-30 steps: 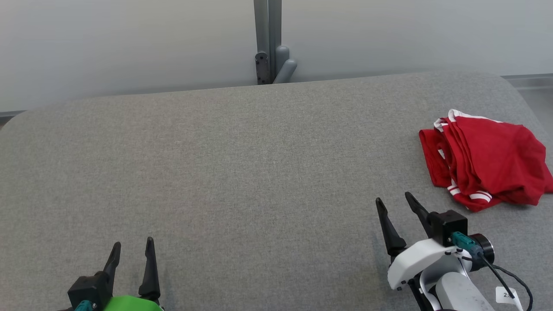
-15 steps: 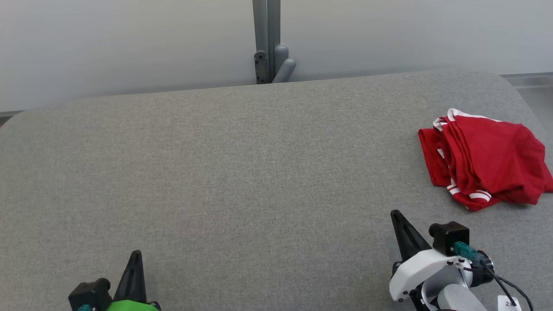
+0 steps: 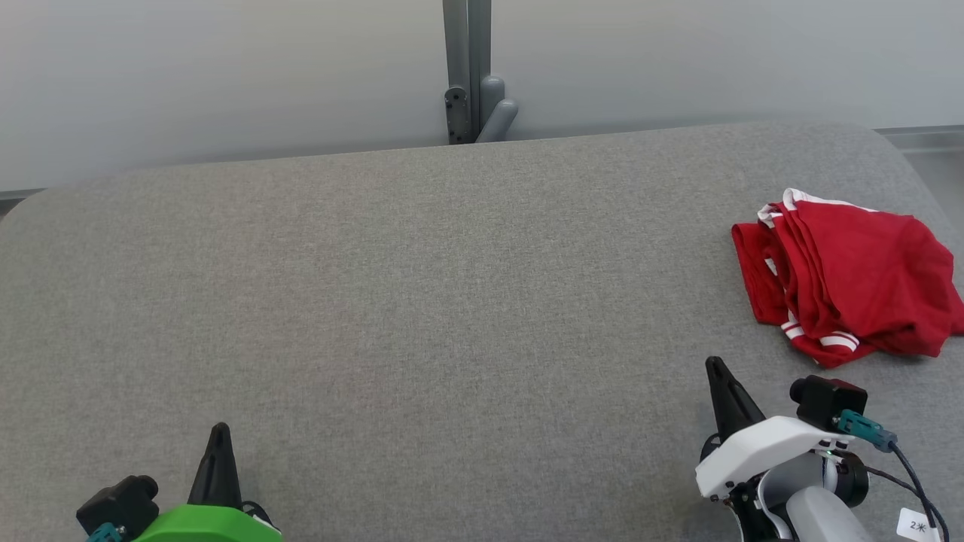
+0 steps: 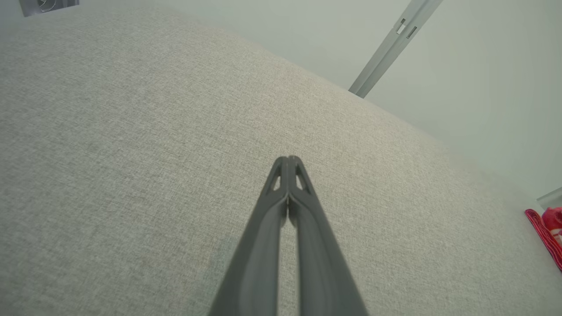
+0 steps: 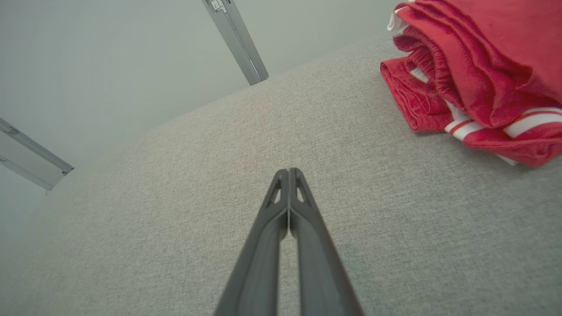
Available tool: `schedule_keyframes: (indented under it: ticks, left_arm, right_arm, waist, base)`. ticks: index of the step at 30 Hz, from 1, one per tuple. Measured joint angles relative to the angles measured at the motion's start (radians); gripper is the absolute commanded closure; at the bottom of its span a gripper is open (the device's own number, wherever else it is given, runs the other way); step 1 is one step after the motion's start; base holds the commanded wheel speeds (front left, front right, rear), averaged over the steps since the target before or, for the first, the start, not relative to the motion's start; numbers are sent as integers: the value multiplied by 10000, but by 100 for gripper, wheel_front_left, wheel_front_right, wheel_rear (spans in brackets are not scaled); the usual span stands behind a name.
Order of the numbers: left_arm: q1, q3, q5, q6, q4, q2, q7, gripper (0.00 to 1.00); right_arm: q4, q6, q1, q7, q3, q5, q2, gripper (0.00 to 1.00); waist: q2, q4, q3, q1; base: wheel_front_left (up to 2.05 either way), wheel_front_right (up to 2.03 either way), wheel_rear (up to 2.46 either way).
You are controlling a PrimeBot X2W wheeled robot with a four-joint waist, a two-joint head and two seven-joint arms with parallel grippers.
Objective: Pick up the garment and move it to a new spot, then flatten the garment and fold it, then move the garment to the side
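The garment (image 3: 851,277) is red with white stripes and lies loosely folded in a stack at the right end of the grey table (image 3: 422,301). It also appears at the upper right of the right wrist view (image 5: 478,79) and as a sliver at the right edge of the left wrist view (image 4: 549,232). My right gripper (image 3: 714,364) is shut and empty, near the front edge, below and left of the garment, apart from it. Its tips (image 5: 288,171) meet over bare fabric. My left gripper (image 3: 219,429) is shut and empty at the lower left, its tips (image 4: 287,159) closed.
A pale wall runs behind the table, with a grey metal post and bracket (image 3: 471,75) at its middle. The table's right end curves off just beyond the garment. The wide grey surface lies between the two grippers.
Both grippers went from open to shut with nothing between the fingers. The right gripper drew back slightly toward the front right and the left sank lower. The garment has not moved.
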Motion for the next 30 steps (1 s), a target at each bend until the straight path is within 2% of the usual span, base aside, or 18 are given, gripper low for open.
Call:
schedule_keyframes:
  ticks: [13,30]
  left_arm:
    - [-224,75,-2088,190,-387,2,552,100]
    - [-507,226,-4190,324,-713,8,1089,100]
  right_arm:
    - [-291,-2,-25,541,-360,2253,-2,100]
    - [-558,-2,-110,1104,-729,4408,-6,100]
  waist:
    - [-2,30,37,0]
    - [-2,63,78,0]
  base:
    - [0,0,0]
    - [0,0,0]
